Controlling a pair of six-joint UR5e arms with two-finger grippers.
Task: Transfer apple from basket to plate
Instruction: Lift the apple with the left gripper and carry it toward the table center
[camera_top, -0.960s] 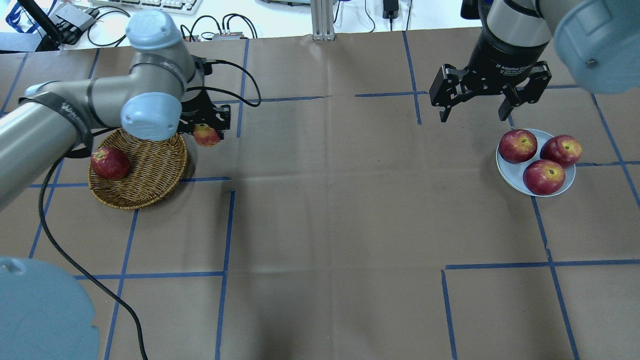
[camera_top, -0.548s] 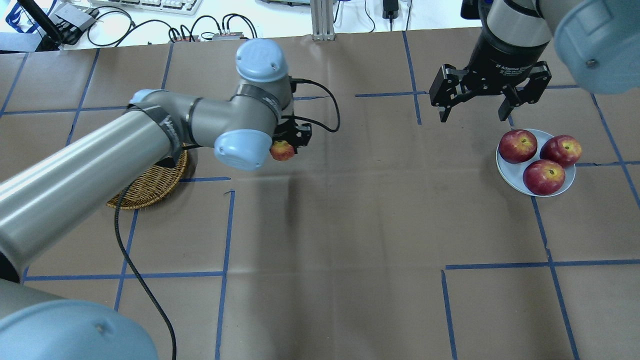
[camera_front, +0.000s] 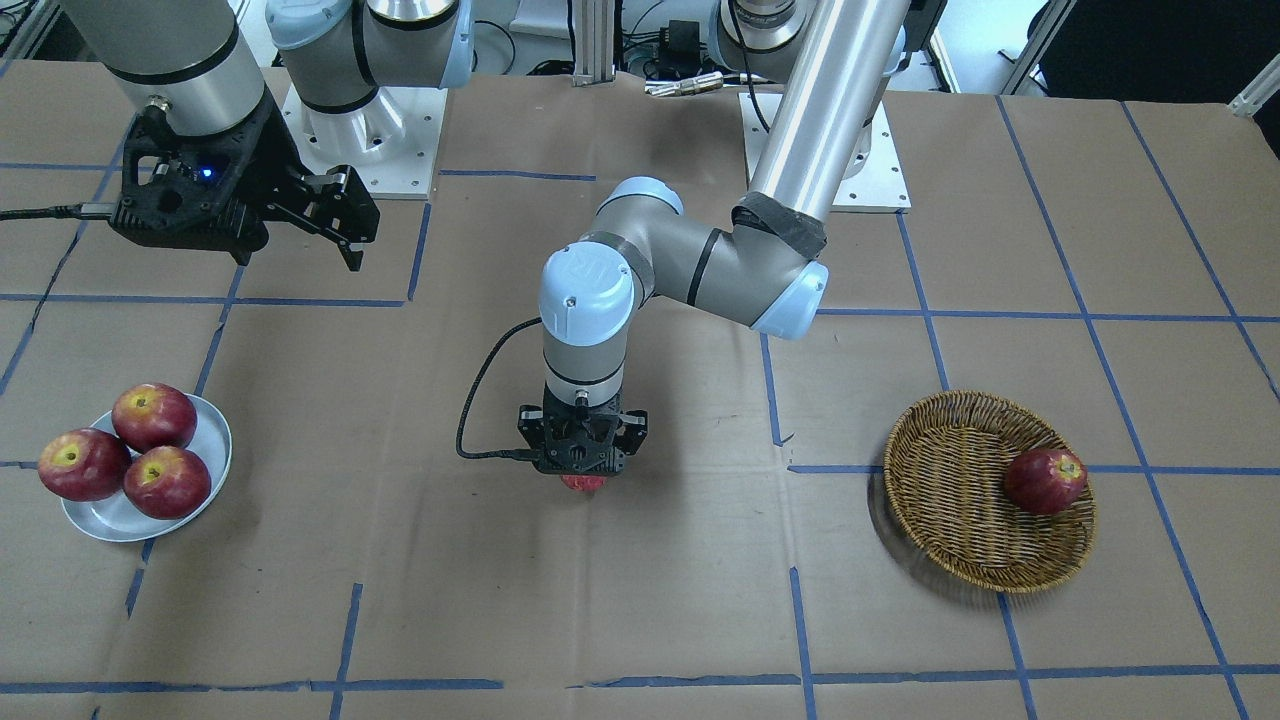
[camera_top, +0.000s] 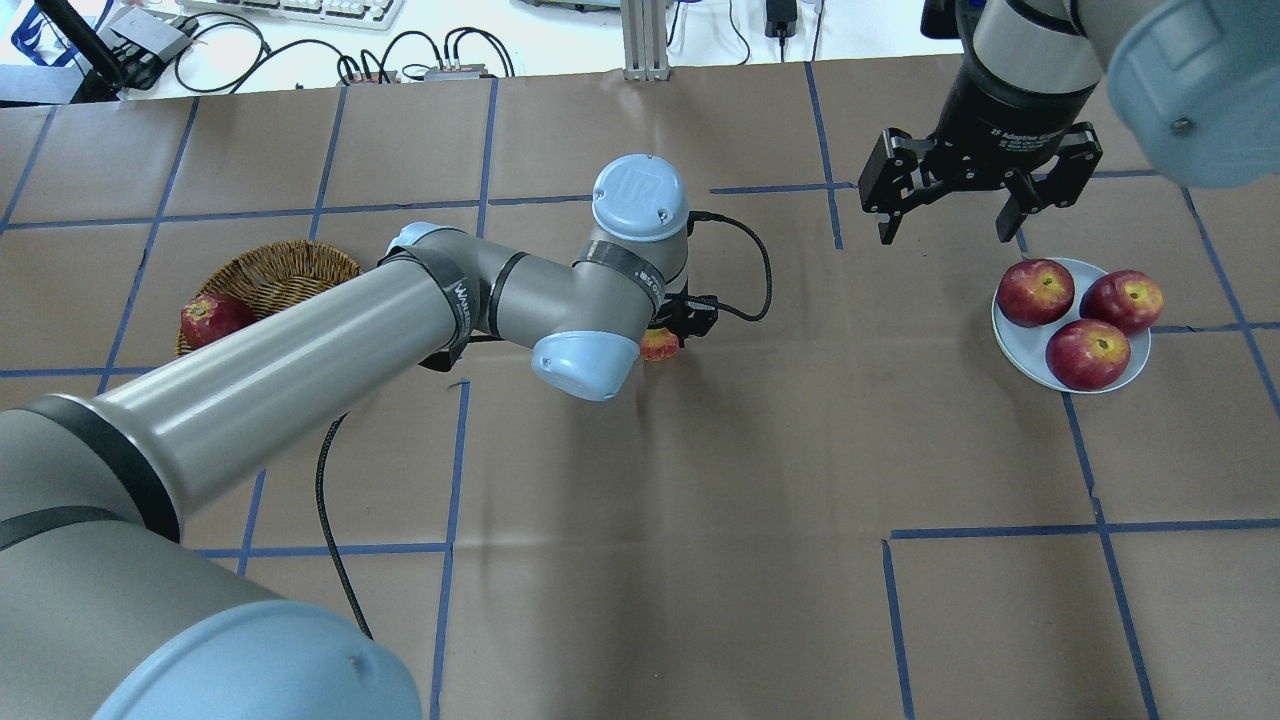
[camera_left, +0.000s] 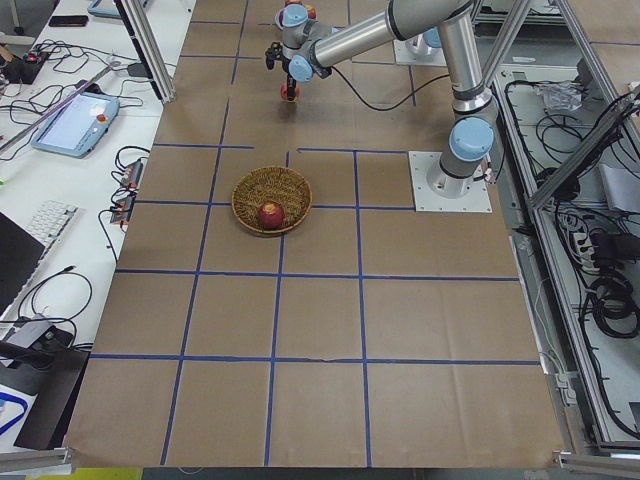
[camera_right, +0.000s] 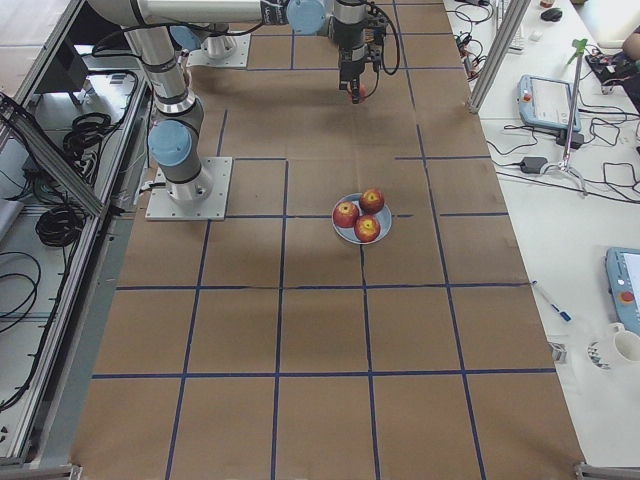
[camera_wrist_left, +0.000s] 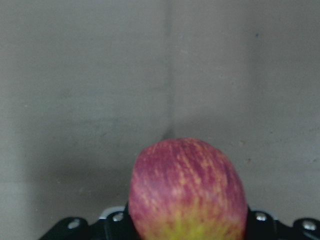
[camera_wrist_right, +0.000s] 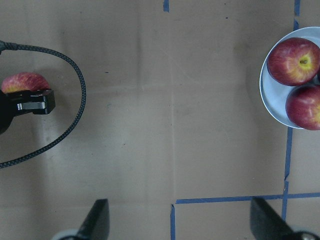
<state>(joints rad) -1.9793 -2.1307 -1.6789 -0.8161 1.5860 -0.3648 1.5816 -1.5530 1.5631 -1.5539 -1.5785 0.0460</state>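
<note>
Pinkish-streaked apple clamped in left gripper, mid-table. Set it down here and let go; three dark-red apples crowd the plate. Right gripper wide, empty.

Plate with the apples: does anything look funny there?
Yes. The plate is already crowded with three dark red apples, one poking past its rim. Little room shows for the apple in the left gripper.
</note>
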